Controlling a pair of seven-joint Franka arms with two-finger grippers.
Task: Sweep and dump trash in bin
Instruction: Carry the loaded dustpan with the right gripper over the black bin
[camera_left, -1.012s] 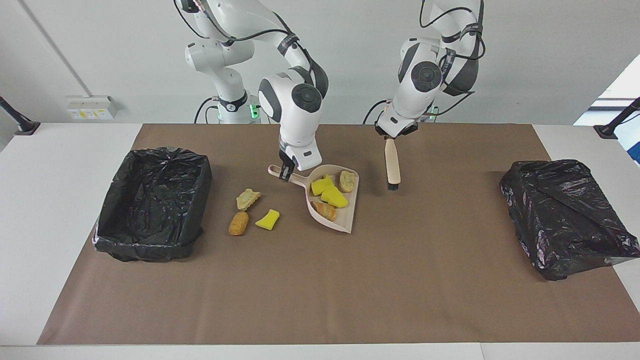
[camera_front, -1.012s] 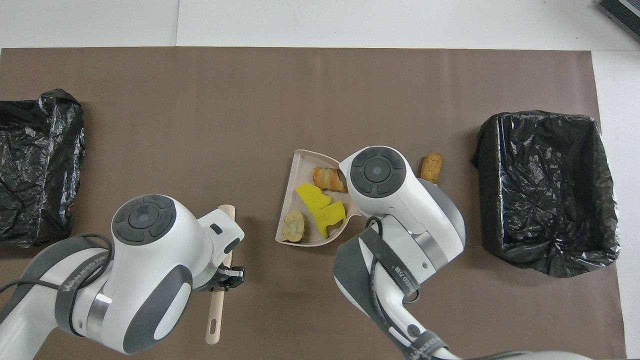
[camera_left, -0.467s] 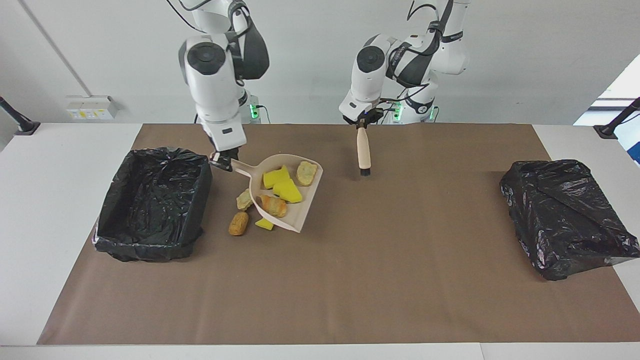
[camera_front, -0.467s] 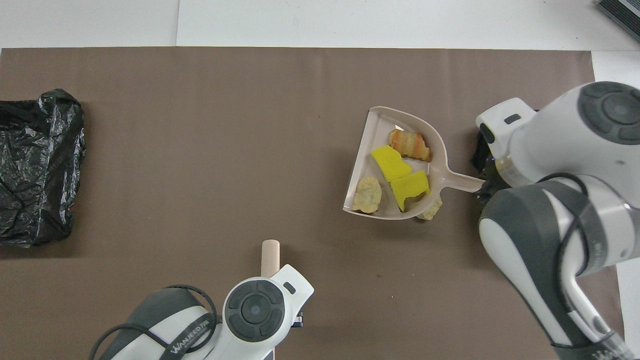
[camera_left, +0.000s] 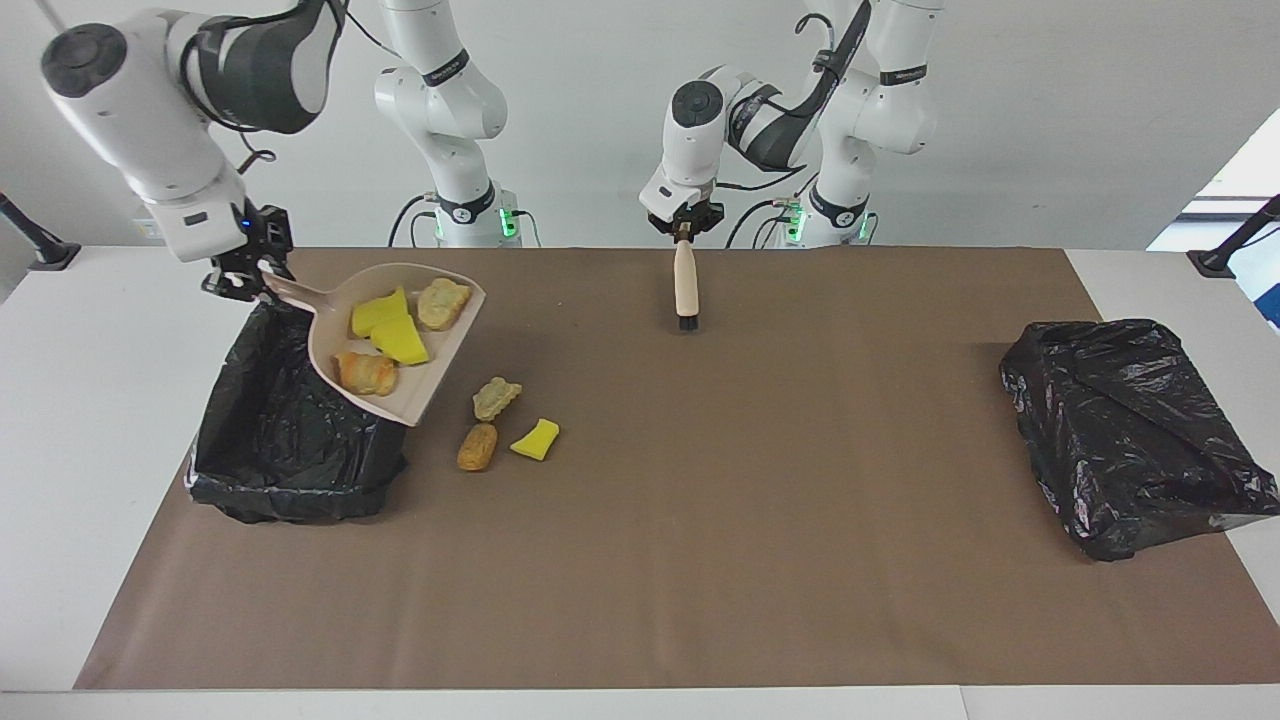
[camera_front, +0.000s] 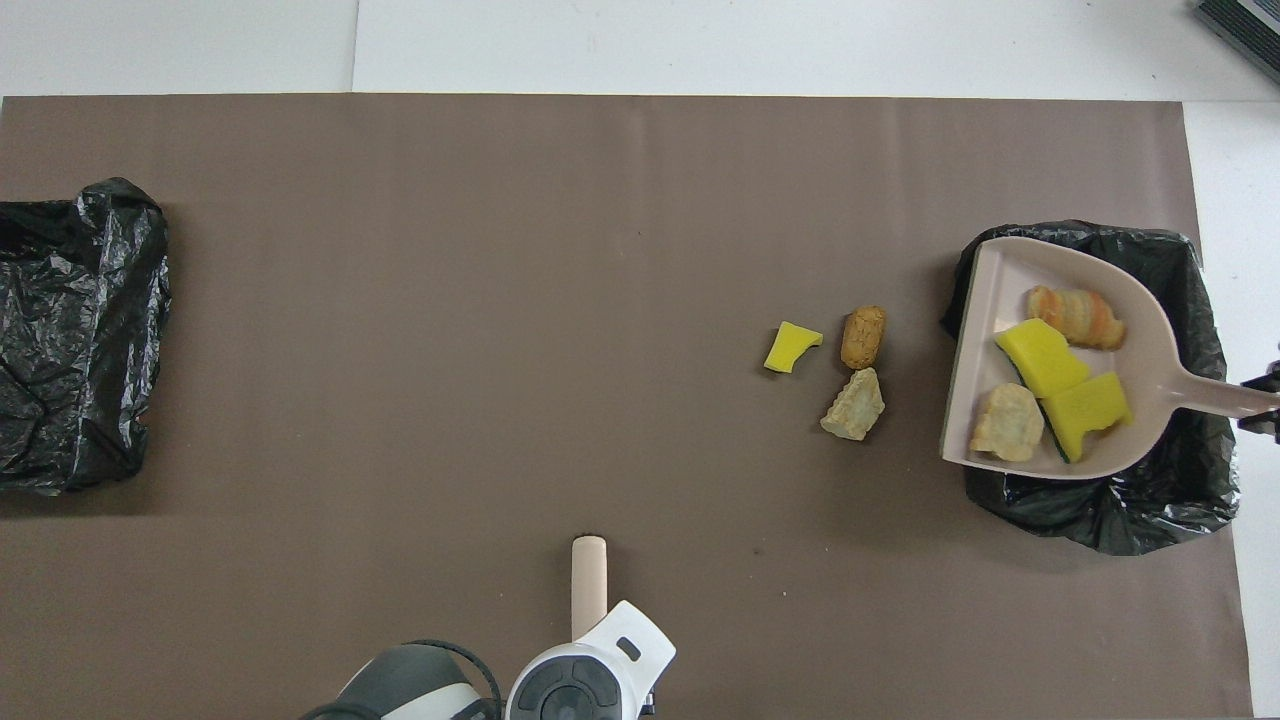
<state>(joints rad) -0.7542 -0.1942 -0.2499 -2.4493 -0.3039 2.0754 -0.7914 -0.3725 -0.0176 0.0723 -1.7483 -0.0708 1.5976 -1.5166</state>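
My right gripper (camera_left: 243, 283) is shut on the handle of the beige dustpan (camera_left: 417, 396) and holds it raised and tilted over the black-lined bin (camera_left: 290, 440) at the right arm's end of the table. The dustpan (camera_front: 985, 290) carries several scraps of trash: yellow sponge chunks (camera_front: 1040, 355) and tan and orange-brown bread pieces (camera_left: 365, 372). Three scraps lie on the brown mat beside the bin (camera_front: 1150, 500): a tan one (camera_left: 497, 397), an orange-brown one (camera_left: 477, 446) and a yellow one (camera_left: 535, 439). My left gripper (camera_left: 684, 232) is shut on the wooden brush (camera_left: 686, 285), which hangs bristles down over the mat's edge nearest the robots.
A second bin wrapped in a black bag (camera_left: 1130, 430) sits at the left arm's end of the table, also in the overhead view (camera_front: 75, 330). The brown mat (camera_left: 760, 520) covers most of the table. The brush handle (camera_front: 588, 575) shows above the left arm's wrist in the overhead view.
My right gripper lifted the loaded dustpan off the mat and carried it over the bin. The three scraps it had covered show again. My left gripper drew the brush back toward the robots.
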